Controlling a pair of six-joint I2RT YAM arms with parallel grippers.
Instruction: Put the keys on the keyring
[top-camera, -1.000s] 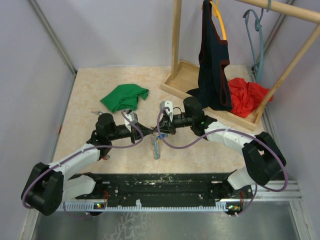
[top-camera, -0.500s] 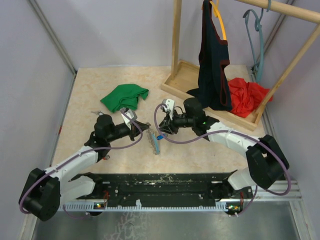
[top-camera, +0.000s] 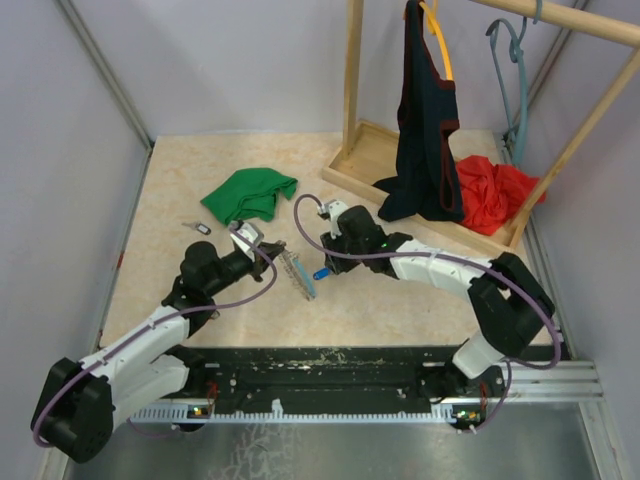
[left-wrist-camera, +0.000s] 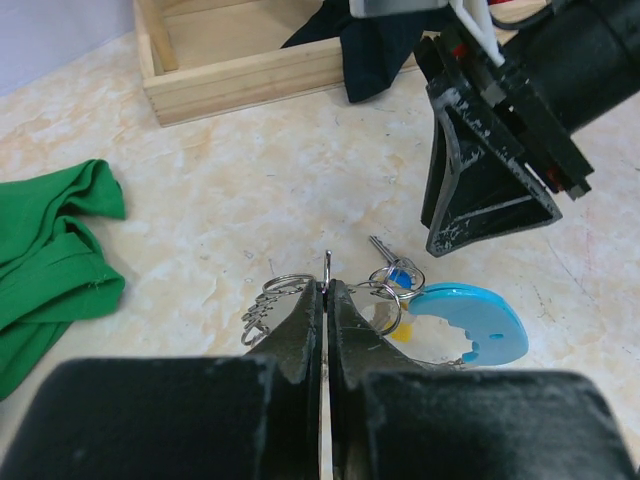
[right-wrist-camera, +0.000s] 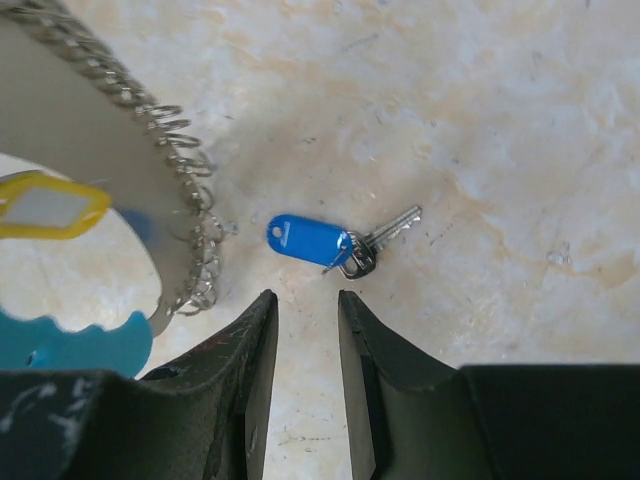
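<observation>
My left gripper is shut on the keyring, pinching a thin metal ring of its silvery chain well above the table. The loop's light blue piece lies to the right, and a yellow-tagged key sits inside the loop. A blue-tagged key lies loose on the table beside the loop. My right gripper stands open just short of it, nothing between its fingers. Another small key lies far left.
A green cloth lies behind the left gripper. A wooden rack base stands at the back right, holding a red cloth and a hanging dark garment. The right gripper's black body looms near the keyring.
The right gripper has opened and the blue-tagged key now lies on the table. The left arm has drawn the keyring back to the left; the right arm moved down.
</observation>
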